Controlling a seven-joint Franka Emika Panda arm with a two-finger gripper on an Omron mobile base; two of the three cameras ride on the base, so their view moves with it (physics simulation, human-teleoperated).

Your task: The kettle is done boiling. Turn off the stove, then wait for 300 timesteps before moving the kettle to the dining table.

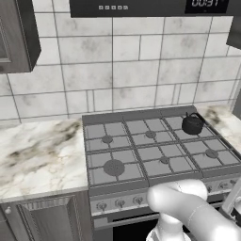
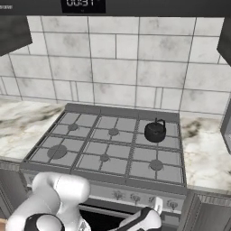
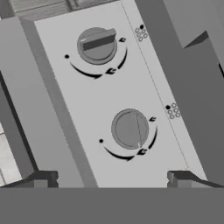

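While our jaws stand wide open and grip nothing, we face the stove front panel, where two round knobs lie just ahead between the fingertips. We see the kettle on the stove's back right burner, near the marble worktop edge.

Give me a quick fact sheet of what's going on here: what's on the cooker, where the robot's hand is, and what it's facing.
kettle: black, upright on the stove's back right burner
stove: six burners, the others bare
gripper: open, low at the stove's front panel, holding nothing
nearest knob: between the fingertips' line of approach, not touched
second knob: farther along the panel, its bar turned to a different angle
counter: marble, both sides of the stove
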